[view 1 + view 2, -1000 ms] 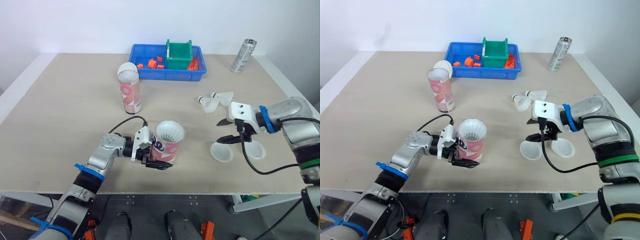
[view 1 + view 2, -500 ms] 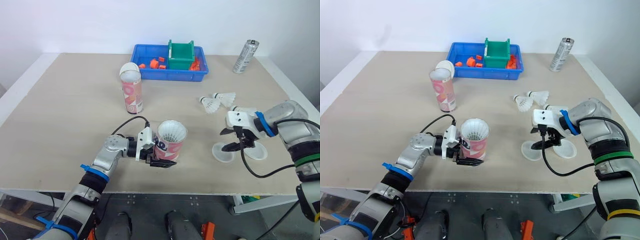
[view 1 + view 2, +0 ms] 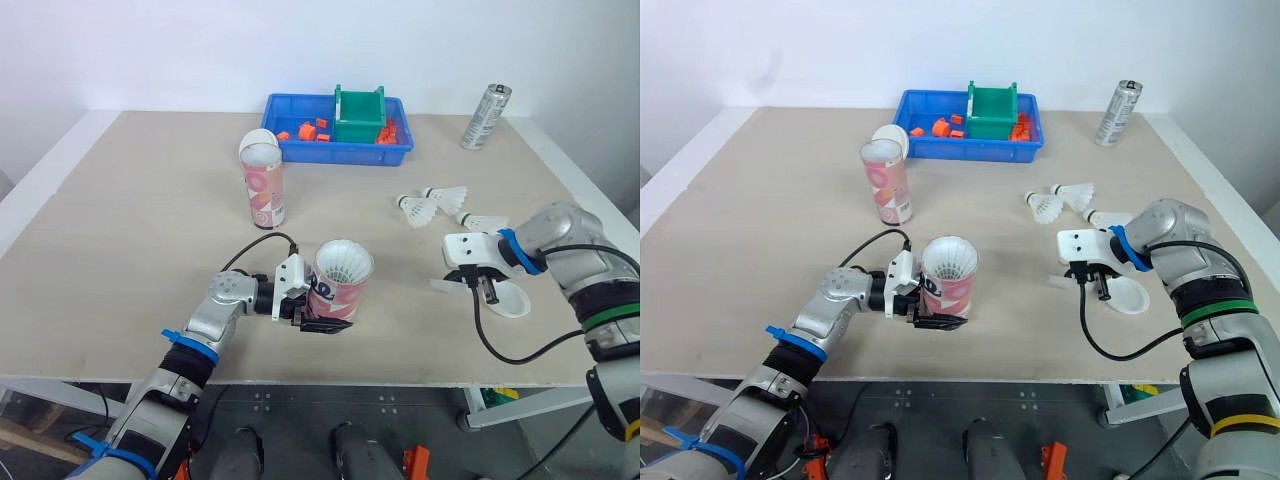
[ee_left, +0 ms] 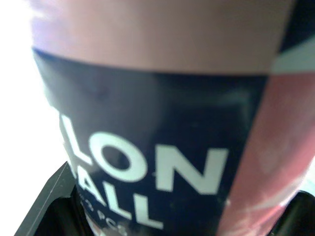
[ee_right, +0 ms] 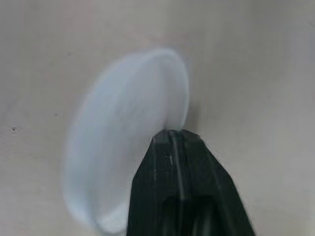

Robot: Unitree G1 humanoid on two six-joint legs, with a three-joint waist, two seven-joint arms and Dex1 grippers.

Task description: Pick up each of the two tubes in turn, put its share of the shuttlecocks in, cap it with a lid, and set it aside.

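translucent plastic is now pinched: the right tool [image 5: 172, 136], which hung spread above the two lids a second ago, has dropped and closed narrow on the rim of one lid [image 5: 128, 123], tipping it up off the worktop [image 3: 150, 230]. the other lid [image 3: 512, 304] lies flat just beside it. the left tool [image 3: 318, 320] stays clamped on the pink tube [image 3: 336, 290], upright near the front edge, feathers at its mouth. capping looks next, though loose shuttlecocks [image 3: 420, 208] remain.
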